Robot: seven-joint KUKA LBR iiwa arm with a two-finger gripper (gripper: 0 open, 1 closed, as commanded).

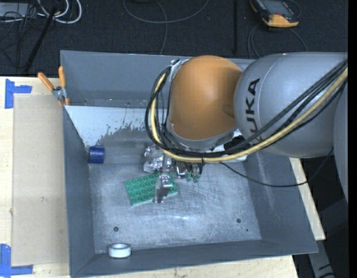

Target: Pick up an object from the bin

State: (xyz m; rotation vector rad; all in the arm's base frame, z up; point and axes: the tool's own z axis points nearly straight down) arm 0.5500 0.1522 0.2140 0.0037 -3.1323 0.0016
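Arm (283,114) lettered KUKA hangs over a green studded plate (142,189); grip state unclear.

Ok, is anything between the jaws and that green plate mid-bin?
Nothing visible. The jaws are right over the right end of the green plate; the blue cylinder and white ring lie apart, by the left and near walls.

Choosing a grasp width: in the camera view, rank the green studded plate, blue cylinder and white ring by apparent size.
1. The green studded plate, partly under the gripper: clearly largest.
2-3. The white ring by the near wall and the blue cylinder at the left: they look about alike, so unranked.
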